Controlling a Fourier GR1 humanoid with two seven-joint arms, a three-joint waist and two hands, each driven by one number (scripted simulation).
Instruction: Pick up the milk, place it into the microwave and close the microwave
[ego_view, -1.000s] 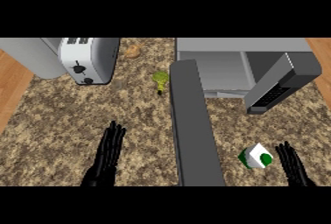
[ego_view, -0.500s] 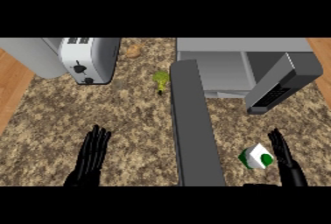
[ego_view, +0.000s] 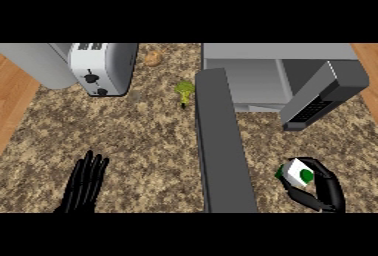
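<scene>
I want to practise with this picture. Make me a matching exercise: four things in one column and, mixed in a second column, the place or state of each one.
Things
1. silver metal toaster
2. white milk carton with a green dot
3. small green vegetable
4. black left hand

Places or states
A. open, fingers straight, at the lower left
B. at the far left of the speckled brown stone counter
C. held in the curled fingers of the black right hand
D. beside the far end of the open dark grey microwave door

Pairs: 1-B, 2-C, 3-D, 4-A
</scene>
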